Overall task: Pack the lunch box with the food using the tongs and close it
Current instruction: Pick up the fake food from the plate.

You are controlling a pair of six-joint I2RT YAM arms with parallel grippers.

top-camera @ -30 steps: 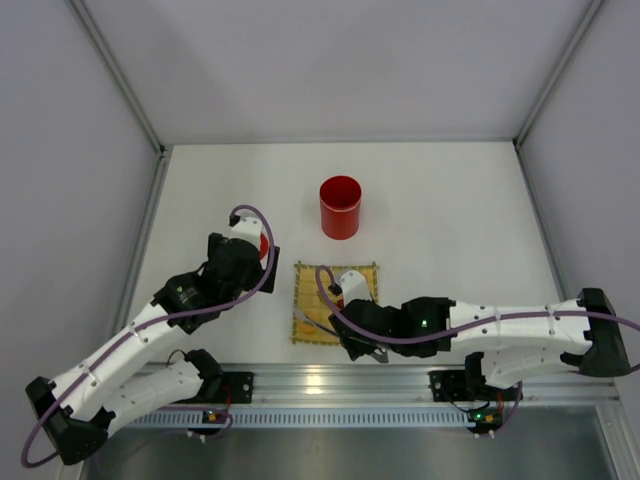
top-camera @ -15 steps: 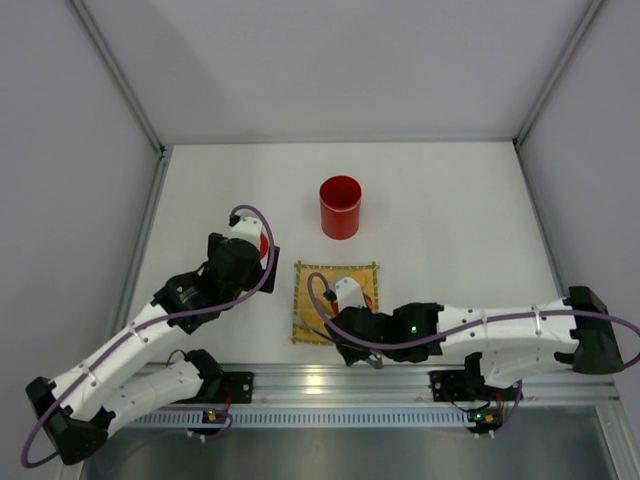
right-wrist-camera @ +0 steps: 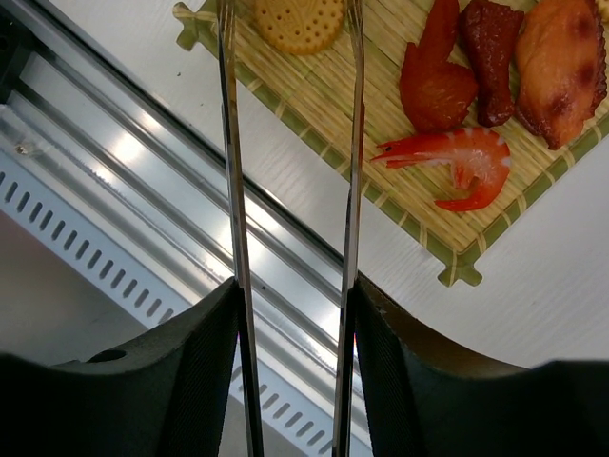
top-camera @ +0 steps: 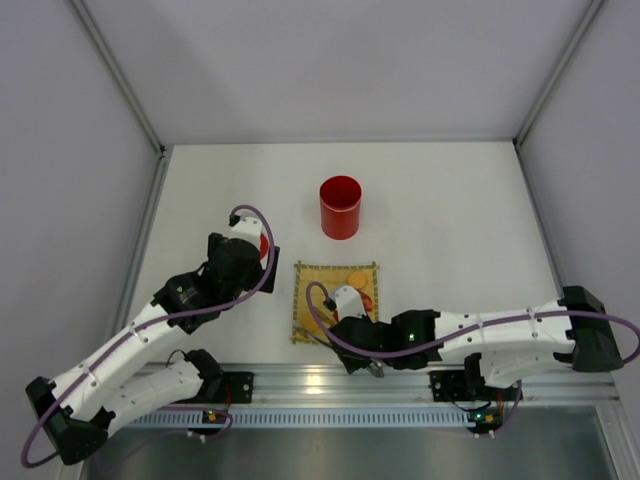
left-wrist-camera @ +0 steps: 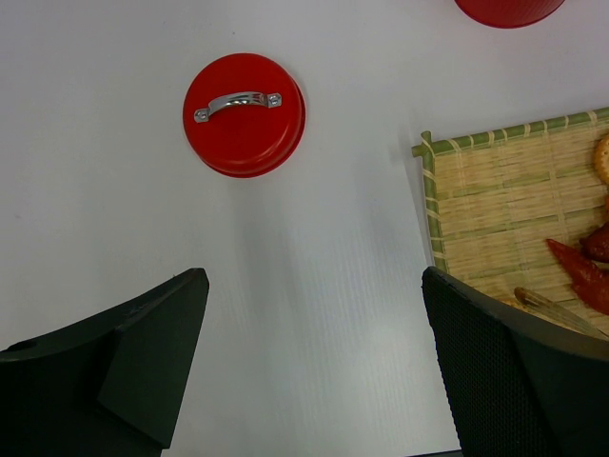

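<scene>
The red lunch box stands open at the middle of the table. Its red lid with a silver handle lies flat to the left, ahead of my open left gripper, which holds nothing. My right gripper is shut on the silver tongs. Their two arms reach over the bamboo mat and straddle a round cracker. More food lies on the mat: a red piece, a dark brown piece, an orange-brown piece and a shrimp.
The mat sits just in front of the metal rail at the table's near edge. Grey walls enclose the table on three sides. The left arm covers most of the lid in the top view.
My right arm has shifted left along the mat's near edge, carrying the tongs. The tongs' arms have drawn slightly closer together. The left arm has not moved.
</scene>
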